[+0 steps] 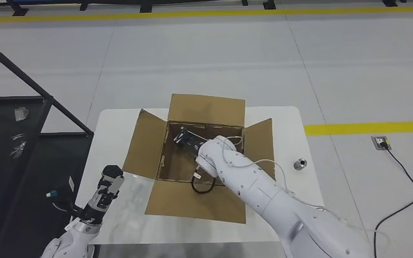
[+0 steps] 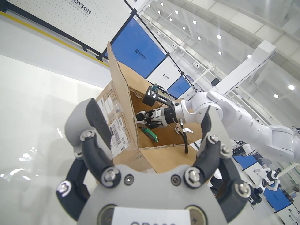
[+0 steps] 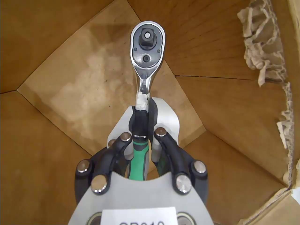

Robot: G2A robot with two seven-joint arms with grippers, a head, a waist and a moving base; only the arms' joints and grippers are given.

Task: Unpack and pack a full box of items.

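Top view: an open cardboard box (image 1: pixel 206 109) is sitting in the middle of a white counter (image 1: pixel 116 129), with its four flaps spreading outward. The right gripper (image 1: pixel 187 137) is hanging inside the box, near the box's far wall. The left gripper (image 1: pixel 111 179) is hovering over the counter just outside the box's left flap. A small metal cylinder (image 1: pixel 300 164) is standing on the counter to the right of the box, apart from it.

Left wrist view: the left gripper's fingers (image 2: pixel 96 118) are standing wide apart and holding nothing, and they are pointing toward the box. Inside the box, the right gripper is holding a wrench (image 2: pixel 151 135) with a green handle.

Right wrist view: the right gripper's fingers (image 3: pixel 153 111) are clamping the wrench where its green and black handle is meeting the metal shaft. The wrench's round silver head is pointing at the box's floor. Whether it is touching the floor cannot be told.
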